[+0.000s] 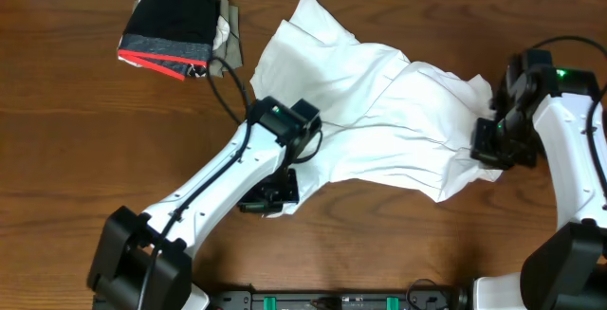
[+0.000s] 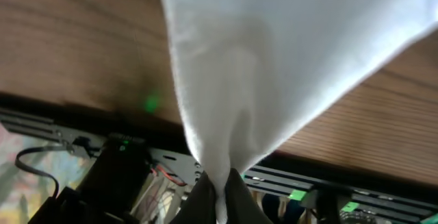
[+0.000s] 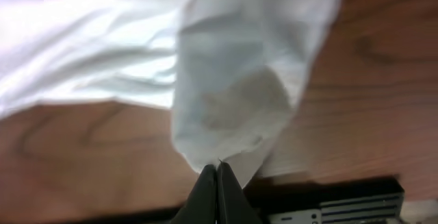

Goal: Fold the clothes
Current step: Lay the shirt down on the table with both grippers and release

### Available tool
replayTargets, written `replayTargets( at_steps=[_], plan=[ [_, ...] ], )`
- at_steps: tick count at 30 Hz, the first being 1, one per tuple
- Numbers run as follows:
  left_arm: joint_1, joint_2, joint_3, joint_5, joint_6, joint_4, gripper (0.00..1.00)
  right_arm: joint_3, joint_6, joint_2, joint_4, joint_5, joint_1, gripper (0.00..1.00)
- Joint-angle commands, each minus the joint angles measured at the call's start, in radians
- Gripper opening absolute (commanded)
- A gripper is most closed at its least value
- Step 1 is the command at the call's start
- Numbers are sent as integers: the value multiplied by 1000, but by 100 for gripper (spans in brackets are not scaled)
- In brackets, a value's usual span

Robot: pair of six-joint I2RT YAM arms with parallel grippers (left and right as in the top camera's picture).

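Note:
A large white shirt [image 1: 379,111] lies crumpled across the middle of the wooden table. My left gripper [image 1: 275,194] is shut on its lower left corner, and the cloth [image 2: 274,59] hangs stretched from the jaws [image 2: 220,203] in the left wrist view. My right gripper [image 1: 493,144] is shut on the shirt's right edge; the right wrist view shows the fabric [image 3: 233,80] pinched at the fingertips [image 3: 217,172]. A black garment [image 1: 175,21] with grey and red trim lies folded at the back left.
The wooden table [image 1: 76,158] runs to its front edge near the arm bases. A cable [image 1: 232,92] runs from the left arm toward the black garment. A beige cloth [image 1: 230,35] sits under the black garment.

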Motion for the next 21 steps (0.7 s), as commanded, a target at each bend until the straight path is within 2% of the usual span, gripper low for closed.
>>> replayTargets(
  at_steps=[1,9,16,21],
  plan=[
    [53,-66,-10,-19,-35,-8,6,3,64,-47,29,84,-72,1],
    [154,-197,-10,-13,-31,-44,6,8,34,-48,80,42,-210,1],
    [137,-241,-21,38,-32,-73,6,8,54,-48,120,42,-213,1],
    [84,-241,-93,42,-86,-65,7,8,68,-48,129,51,-213,1]
  ],
)
